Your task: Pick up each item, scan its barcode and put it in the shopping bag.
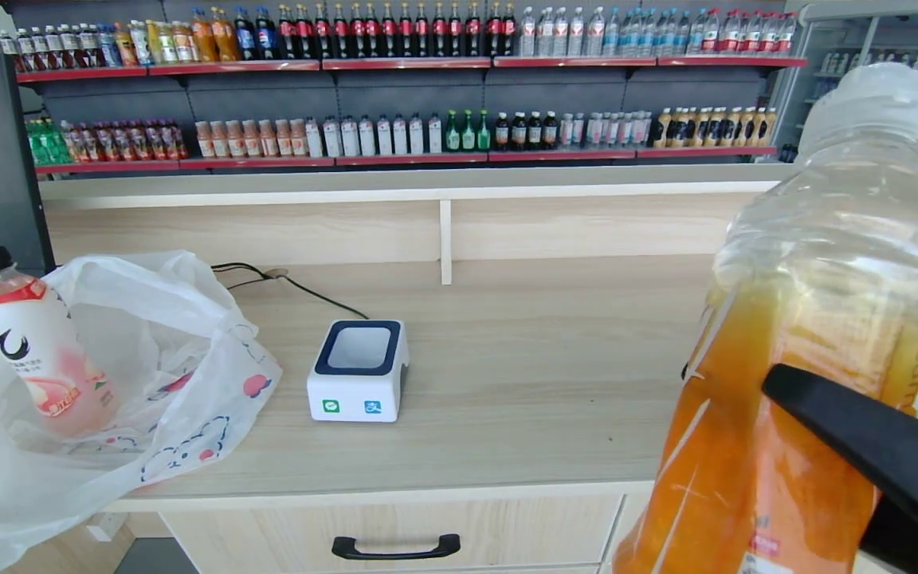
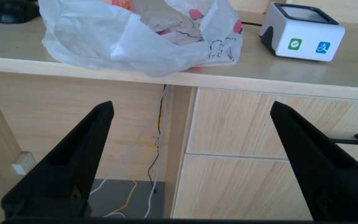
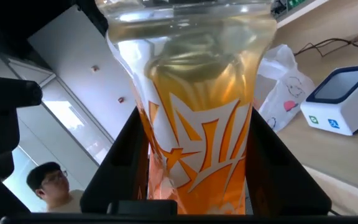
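Orange drink bottle clamped in my right tool, held high over desk, well right of scanner. Left tool spread wide, empty, below desk edge. Pink bottle already in bag. I judge scan and bagging remain.

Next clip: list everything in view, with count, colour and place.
counter: one, light wood, foreground
shopping bag: one, translucent white, counter's left end
pink drink bottle: one, pink, black cap, in shopping bag
scanner: one, white, dark-blue top, mid-counter
cable: one, black, behind scanner
orange drink bottle: one, orange, raised at right
drawer handle: one, black, under counter
shelved bottles: many, mixed colours, back wall
left gripper: one, black, open, below counter edge
right gripper: one, black, shut on orange drink bottle
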Motion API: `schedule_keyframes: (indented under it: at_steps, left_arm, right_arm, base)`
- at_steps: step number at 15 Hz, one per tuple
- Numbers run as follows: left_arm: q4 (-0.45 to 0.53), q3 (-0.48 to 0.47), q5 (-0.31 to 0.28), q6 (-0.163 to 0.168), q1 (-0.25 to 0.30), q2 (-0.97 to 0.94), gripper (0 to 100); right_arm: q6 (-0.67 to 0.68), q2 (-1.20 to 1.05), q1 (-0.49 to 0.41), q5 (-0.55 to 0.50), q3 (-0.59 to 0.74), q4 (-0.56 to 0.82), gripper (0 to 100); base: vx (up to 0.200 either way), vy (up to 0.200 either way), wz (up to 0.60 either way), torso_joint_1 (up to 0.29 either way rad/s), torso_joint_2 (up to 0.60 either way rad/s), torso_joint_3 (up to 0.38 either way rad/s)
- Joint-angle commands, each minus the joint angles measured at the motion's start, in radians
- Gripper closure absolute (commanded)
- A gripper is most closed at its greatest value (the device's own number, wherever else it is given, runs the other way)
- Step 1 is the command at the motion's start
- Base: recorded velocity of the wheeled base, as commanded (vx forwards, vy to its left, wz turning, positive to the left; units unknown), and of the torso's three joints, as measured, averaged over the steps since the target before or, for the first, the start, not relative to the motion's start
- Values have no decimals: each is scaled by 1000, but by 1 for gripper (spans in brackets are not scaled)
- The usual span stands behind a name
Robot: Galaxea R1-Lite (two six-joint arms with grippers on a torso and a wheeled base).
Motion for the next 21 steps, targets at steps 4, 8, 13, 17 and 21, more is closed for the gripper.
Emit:
schedule_keyframes:
  at_steps: [4,8,13,17,21]
  left_arm:
    - [0,0,0,0,1,1,0]
    - [0,0,0,0,1,1,0]
    - [0,0,0,0,1,0,0]
    - [0,0,0,0,1,0,0]
    - [0,0,0,0,-1,0,0]
  right_arm:
    - [89,9,0,0,-110,0,100]
    - [87,29,0,0,-144,0,100]
    - [101,68,-3,0,-186,0,100]
    - [99,78,-8,0,-201,0,100]
    - [99,74,-19,0,-195,0,100]
  base:
    - [0,0,0,0,0,0]
    - [0,0,0,0,0,0]
    - [0,0,0,0,0,0]
    - [0,0,0,0,0,0]
    - [0,0,0,0,0,0]
